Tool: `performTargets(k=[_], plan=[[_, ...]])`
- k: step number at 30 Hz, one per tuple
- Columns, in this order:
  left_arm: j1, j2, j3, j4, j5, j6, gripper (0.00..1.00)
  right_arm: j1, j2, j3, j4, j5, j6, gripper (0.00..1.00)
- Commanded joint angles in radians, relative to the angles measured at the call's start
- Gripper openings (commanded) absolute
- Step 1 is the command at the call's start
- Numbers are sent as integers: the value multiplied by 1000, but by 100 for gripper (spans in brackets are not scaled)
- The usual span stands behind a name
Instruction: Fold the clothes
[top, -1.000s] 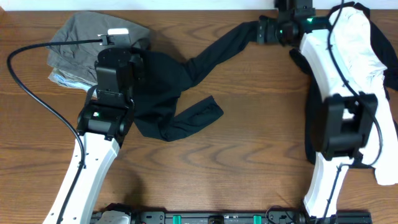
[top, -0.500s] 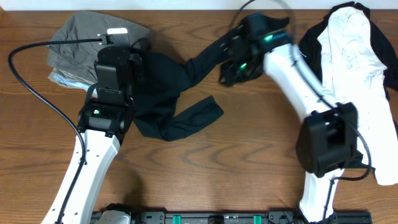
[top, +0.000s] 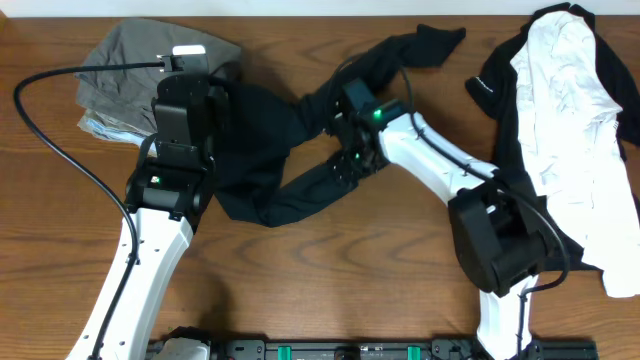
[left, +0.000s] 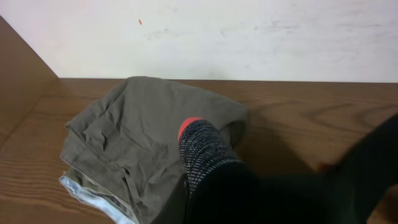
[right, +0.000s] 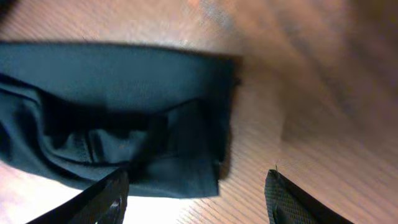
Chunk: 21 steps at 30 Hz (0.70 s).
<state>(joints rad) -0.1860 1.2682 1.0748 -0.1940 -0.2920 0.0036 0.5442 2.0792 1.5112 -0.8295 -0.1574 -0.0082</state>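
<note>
Right wrist view: right gripper (right: 198, 182) fingers spread above the leggings (right: 118, 106); left gripper (top: 205, 78), out of this view, pinches their waistband (left: 202, 149)

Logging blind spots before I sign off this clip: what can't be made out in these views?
- Left gripper's fingers: overhead, hidden under the left arm; left wrist view shows the leggings waistband, no fingers.
- Right gripper: blur in the right wrist view hides whether it touches the leggings' leg.
- Black-and-white top: cut off by the overhead's right edge.
- Pale layer beneath the olive garment: mostly covered.
</note>
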Motion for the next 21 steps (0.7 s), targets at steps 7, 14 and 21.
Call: performTargets(k=[7, 14, 21], plan=[[4, 2, 21, 5, -8, -9, 6, 35, 11, -36, 22, 19, 7, 64], [4, 2, 21, -14, -8, -10, 6, 36, 21, -37, 13, 19, 7, 57], [4, 2, 21, -25, -8, -10, 6, 36, 25, -37, 13, 3, -3, 40]])
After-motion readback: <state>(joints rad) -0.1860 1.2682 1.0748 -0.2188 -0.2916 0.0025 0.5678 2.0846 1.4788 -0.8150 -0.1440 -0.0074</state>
